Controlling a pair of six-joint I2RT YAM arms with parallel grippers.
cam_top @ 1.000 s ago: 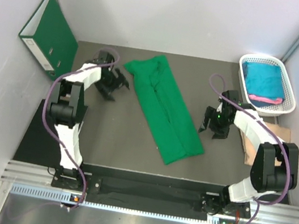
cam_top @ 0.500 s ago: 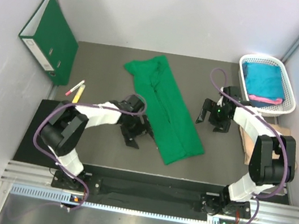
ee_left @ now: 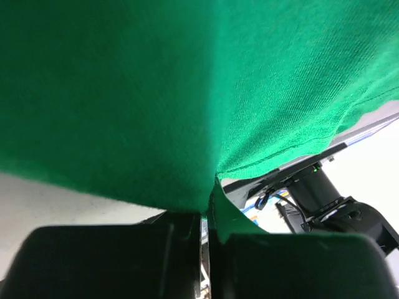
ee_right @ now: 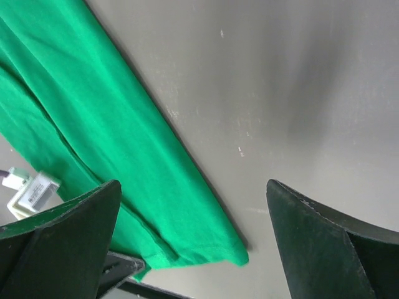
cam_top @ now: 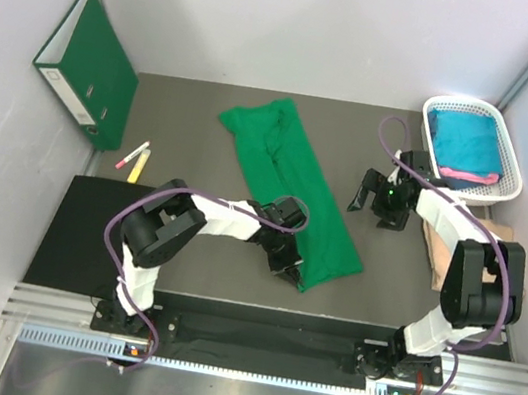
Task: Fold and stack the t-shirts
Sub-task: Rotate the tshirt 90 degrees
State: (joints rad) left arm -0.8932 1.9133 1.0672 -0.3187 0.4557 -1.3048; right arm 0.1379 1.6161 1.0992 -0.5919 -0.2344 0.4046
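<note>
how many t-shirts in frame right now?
5: green t-shirt on the table, near edge pinched by the left pincer; folded beige one at right; teal one, pink one and navy one in the white basket. More may be hidden under them.

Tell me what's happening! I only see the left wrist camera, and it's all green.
Observer: From above, your left claw is pinching the near end of a long, folded green t-shirt lying slantwise on the table.
Operator: Where's my other claw?
Observer: The right claw hangs wide open over bare table, just right of the shirt, not touching it.
Operator: Are there more shirts?
Observer: Yes, a teal t-shirt, a pink t-shirt and a navy t-shirt sit in a white basket at the far right corner, and a folded beige one lies at the right.
</note>
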